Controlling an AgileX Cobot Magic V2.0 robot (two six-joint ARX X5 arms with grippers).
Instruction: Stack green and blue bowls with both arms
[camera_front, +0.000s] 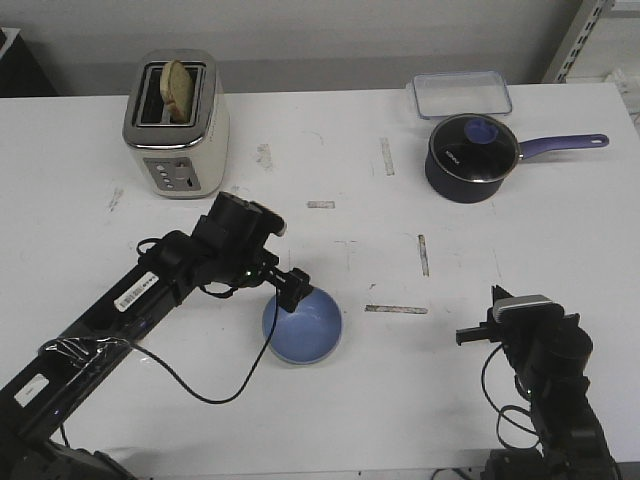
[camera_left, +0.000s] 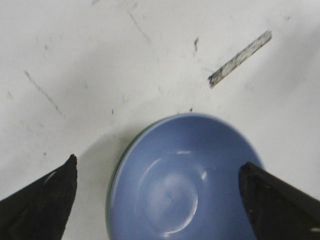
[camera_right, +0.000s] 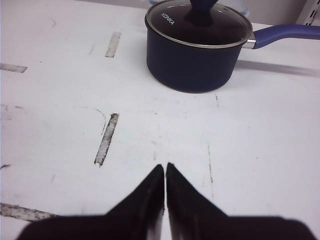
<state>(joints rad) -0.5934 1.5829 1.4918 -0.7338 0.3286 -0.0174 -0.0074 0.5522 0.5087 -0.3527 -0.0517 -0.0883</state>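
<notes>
The light blue bowl (camera_front: 303, 328) sits on the table in front of the middle, nested inside the green bowl. Only a thin green rim (camera_left: 108, 210) shows at the blue bowl's (camera_left: 180, 185) edge in the left wrist view. My left gripper (camera_front: 290, 292) is open just above the bowl's left rim. In the left wrist view its fingers (camera_left: 159, 162) stand one to each side of the bowl and hold nothing. My right gripper (camera_front: 496, 298) is shut and empty at the front right, low over bare table, apart from the bowls. Its closed tips (camera_right: 165, 166) point toward the saucepan.
A dark navy saucepan (camera_front: 470, 157) with a glass lid and purple handle stands at the back right; it also shows in the right wrist view (camera_right: 192, 50). A clear lidded box (camera_front: 460, 93) lies behind it. A cream toaster (camera_front: 177, 125) with bread stands at the back left.
</notes>
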